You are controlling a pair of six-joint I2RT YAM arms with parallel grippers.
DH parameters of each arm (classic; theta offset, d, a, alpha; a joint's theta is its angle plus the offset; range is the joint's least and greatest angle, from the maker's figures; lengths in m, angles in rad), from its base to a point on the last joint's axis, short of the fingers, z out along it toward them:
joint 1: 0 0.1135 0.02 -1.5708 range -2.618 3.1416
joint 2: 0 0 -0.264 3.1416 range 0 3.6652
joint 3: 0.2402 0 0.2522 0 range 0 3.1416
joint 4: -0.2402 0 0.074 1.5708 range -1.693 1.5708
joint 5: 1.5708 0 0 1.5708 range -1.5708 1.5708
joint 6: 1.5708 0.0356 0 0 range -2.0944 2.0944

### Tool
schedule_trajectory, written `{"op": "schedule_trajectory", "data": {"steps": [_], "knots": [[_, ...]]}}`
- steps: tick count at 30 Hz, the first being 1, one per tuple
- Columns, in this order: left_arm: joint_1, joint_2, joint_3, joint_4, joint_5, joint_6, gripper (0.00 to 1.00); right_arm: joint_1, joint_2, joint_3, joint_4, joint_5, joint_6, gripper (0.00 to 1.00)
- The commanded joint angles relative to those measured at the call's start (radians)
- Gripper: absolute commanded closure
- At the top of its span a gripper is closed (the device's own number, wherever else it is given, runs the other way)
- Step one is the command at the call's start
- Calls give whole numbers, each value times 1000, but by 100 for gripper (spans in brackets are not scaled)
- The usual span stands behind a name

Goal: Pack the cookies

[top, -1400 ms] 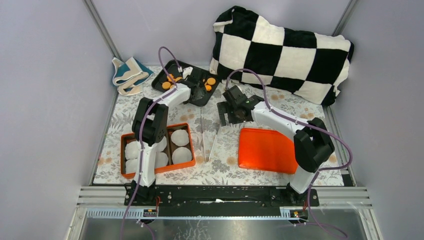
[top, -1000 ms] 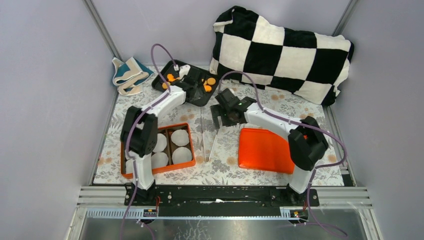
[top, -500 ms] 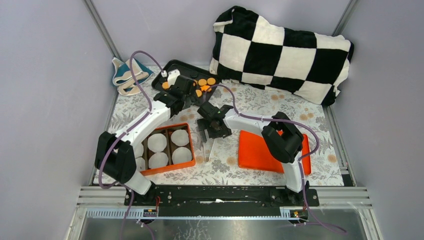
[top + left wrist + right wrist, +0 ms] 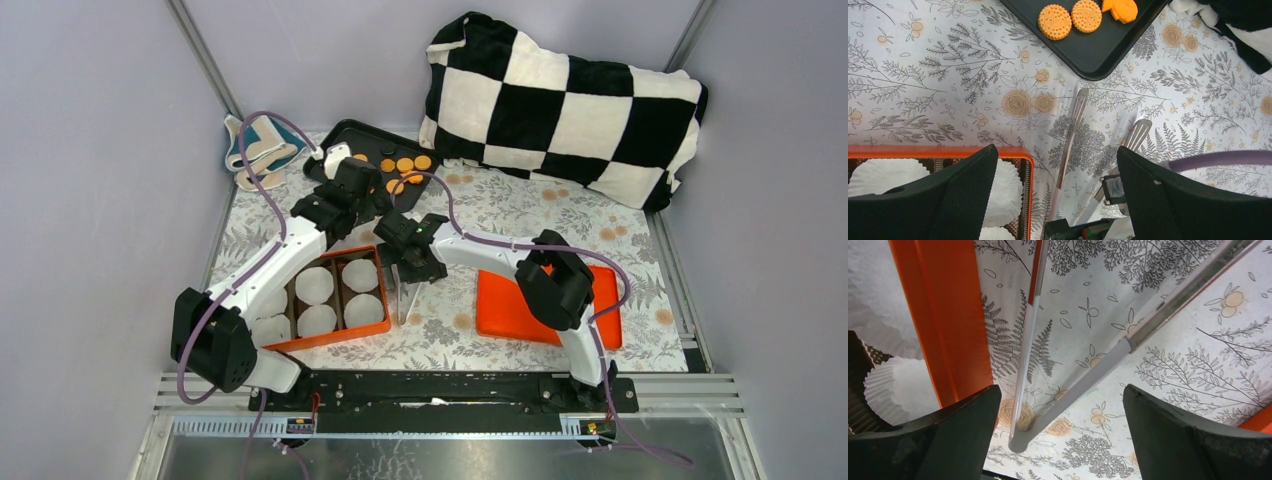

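Note:
Several orange cookies [image 4: 402, 170] lie on a black tray [image 4: 352, 132] at the back; three show in the left wrist view [image 4: 1054, 21]. An orange box [image 4: 352, 335] holds white paper cups [image 4: 313, 286]. Metal tongs [image 4: 405, 297] lie on the cloth right of the box. My left gripper [image 4: 345, 207] is open and empty, hovering between tray and box, above the tongs' tips [image 4: 1070, 131]. My right gripper [image 4: 403, 268] is open and empty, low over the tongs' hinged end [image 4: 1019, 440], beside the box wall [image 4: 943, 325].
An orange lid [image 4: 545, 300] lies flat at the right. A checkered pillow [image 4: 570, 100] fills the back right and a folded cloth [image 4: 258, 148] sits at the back left. The tray's corner [image 4: 1090, 55] is just beyond my left fingers.
My left gripper has drawn back from the tray toward the box. My right gripper has moved left and nearer, from beside the lid to over the tongs.

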Motion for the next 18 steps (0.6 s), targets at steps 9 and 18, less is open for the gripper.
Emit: {"op": "schedule_trajectory", "data": {"steps": [9, 18], "knots": [[-3, -36, -58, 79, 38, 14, 7, 8, 202, 141, -122, 104, 88, 0], [-5, -24, -63, 85, 57, 16, 7, 7, 177, 40, -76, 116, 55, 13]]}}
